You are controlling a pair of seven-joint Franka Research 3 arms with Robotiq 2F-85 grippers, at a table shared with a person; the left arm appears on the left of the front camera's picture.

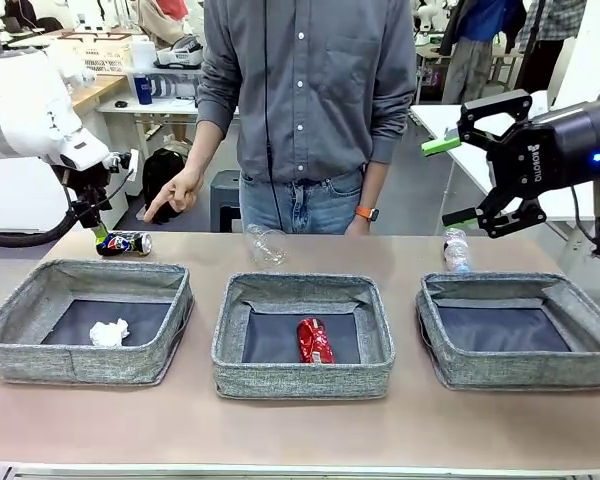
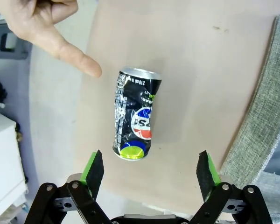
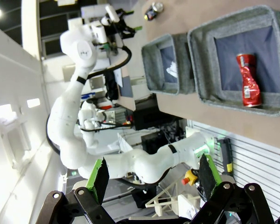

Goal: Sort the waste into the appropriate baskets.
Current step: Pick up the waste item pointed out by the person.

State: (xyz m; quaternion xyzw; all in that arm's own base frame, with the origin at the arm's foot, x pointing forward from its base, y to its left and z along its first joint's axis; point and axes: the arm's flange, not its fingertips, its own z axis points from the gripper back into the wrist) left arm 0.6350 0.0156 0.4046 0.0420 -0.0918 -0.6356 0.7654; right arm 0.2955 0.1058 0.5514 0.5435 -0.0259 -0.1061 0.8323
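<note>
The dark blue-black can is lying on its side on the table, dented, just beyond the left basket. The person's hand is pointing at it, 1 fingertip just beside its top end. The left gripper is hovering above with jaws wide and nothing between them. The can is sitting nearer 1 pad, so a straight descent is likely risking a pad landing on it and rolling it away, or nipping that finger. Dropping it into the nearest basket, with the paper ball, looks like a mis-sort; the red can is occupying the middle basket. The right gripper is hanging raised, wide, empty.
</note>
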